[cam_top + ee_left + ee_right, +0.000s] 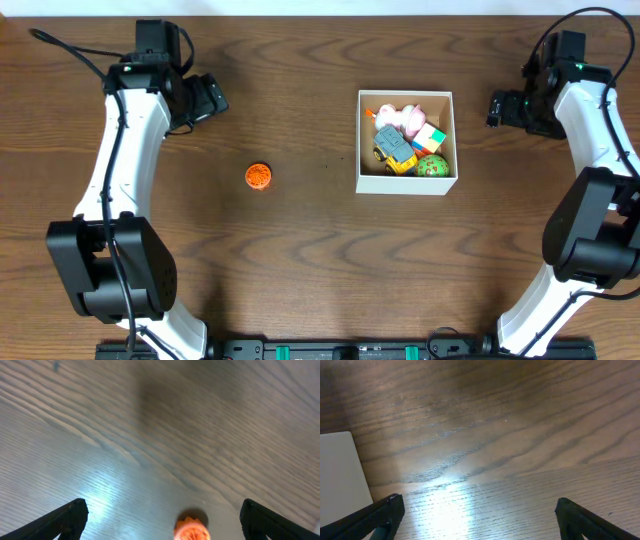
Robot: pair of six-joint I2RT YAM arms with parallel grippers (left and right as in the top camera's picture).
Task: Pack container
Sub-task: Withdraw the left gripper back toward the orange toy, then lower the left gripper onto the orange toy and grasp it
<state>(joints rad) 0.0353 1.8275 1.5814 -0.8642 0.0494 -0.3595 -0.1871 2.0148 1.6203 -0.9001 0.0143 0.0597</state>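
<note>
Left claw (162,517), spread wide and empty, frames the orange toy (191,530) I judge next to fetch; my right claw (477,512), equally open and empty, hangs near the container (405,184), which sits on the table (300,260) toward that side, already holding several toys (405,140).

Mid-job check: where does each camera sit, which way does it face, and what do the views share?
Overhead: fixed above the table, looking straight down; shows left arm, right arm, left gripper, right gripper, container, orange toy.
Left wrist: on the left arm, facing the wood; own fingers spread at the bottom corners, toy between them.
Right wrist: on the right arm, facing wood beside the container; own fingers spread likewise.
Shared: overhead and left wrist see the toy; overhead and right wrist the container.
</note>
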